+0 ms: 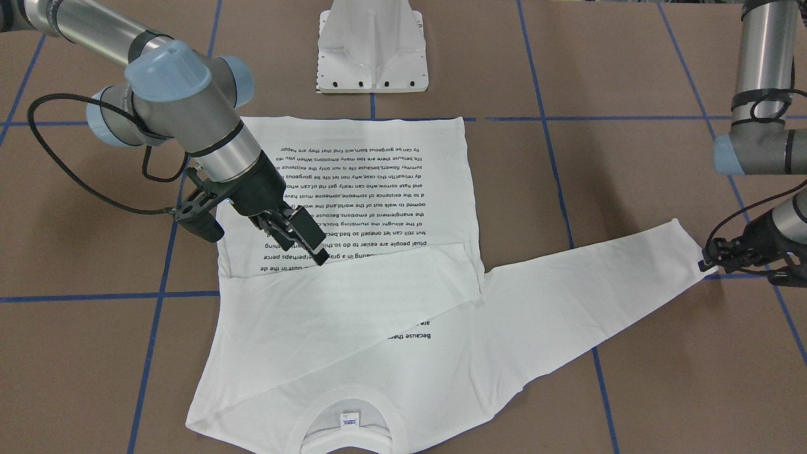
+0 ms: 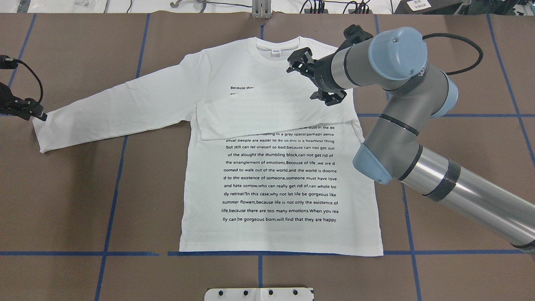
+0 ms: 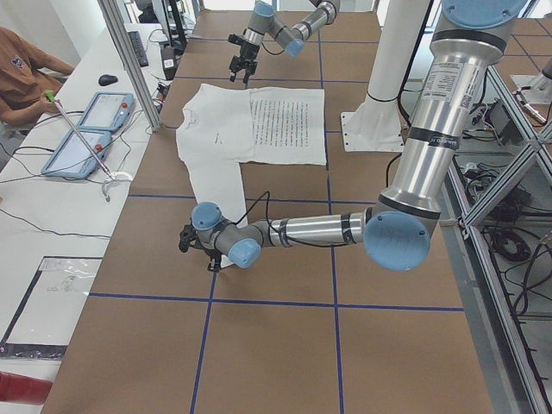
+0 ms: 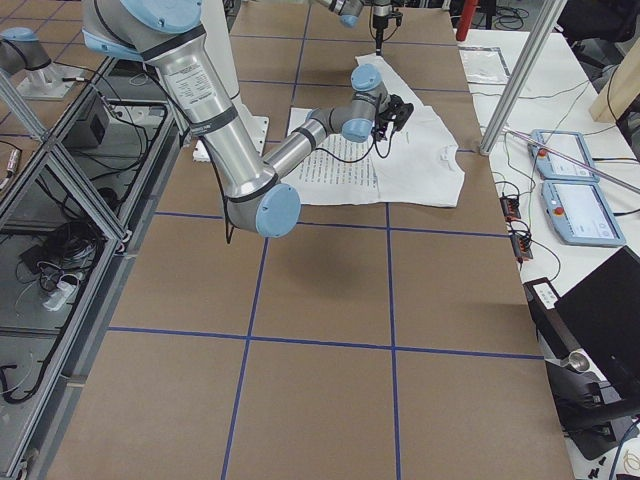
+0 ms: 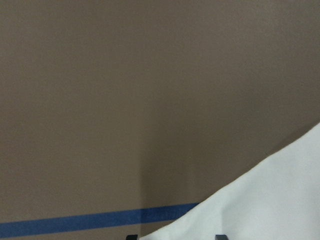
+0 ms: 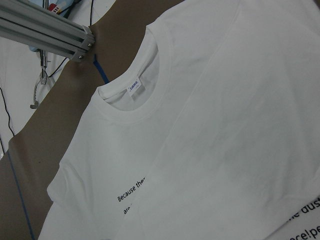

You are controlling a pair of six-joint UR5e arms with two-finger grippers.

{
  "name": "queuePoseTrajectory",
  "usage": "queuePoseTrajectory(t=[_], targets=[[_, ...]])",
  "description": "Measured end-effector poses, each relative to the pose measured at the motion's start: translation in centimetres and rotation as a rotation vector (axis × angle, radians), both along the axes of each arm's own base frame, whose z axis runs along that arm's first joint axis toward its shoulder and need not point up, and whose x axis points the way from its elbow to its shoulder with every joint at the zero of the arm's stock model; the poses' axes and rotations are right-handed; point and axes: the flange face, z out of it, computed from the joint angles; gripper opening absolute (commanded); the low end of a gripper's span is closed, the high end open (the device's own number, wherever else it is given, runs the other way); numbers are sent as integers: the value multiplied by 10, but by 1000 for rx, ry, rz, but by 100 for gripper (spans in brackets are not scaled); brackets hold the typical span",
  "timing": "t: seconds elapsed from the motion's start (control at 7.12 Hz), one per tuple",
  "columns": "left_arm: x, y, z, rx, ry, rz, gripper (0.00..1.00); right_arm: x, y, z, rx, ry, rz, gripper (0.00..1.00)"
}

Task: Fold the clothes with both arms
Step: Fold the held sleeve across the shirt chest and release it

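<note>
The white long-sleeved T-shirt [image 2: 200, 209] lies flat, text side up, collar [image 2: 276, 44] at the far side. One sleeve [image 2: 267, 110] is folded across the chest. The other sleeve [image 2: 117, 110] stretches out to my left. My right gripper [image 2: 308, 80] hovers open and empty over the folded sleeve, but in the front view [image 1: 312, 246] it shows over the printed text. My left gripper [image 2: 39, 117] sits low at the outstretched cuff [image 1: 690, 246]. In the left wrist view two fingertips [image 5: 131, 236] show apart at the bottom edge, with sleeve cloth [image 5: 280, 200] between them. The right wrist view shows the collar and neck tag [image 6: 135, 88].
The white pedestal [image 1: 372, 50] stands at the robot's side of the table, just beyond the shirt's hem. Blue tape lines [image 2: 113, 184] grid the brown table. An operator [image 3: 26, 69] and tablets [image 3: 86, 129] are at a side desk past the collar end.
</note>
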Motion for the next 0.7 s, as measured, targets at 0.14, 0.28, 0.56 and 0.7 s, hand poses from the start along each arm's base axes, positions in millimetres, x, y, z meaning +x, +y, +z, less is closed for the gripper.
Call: queuePoseTrajectory(t=[0.14,0.28,0.56,0.7], targets=[[0,0,1,0,-5,-3,60,1,0,1,-2,1,0,96],[0,0,1,1,-7,-3,60,1,0,2,-3,2,0,96],[1,1,3,-1,-8,1,60,1,0,6,-6,7,-1,96],[1,2,5,-5,-9,2,60,1,0,8,-7,8,-1,96]])
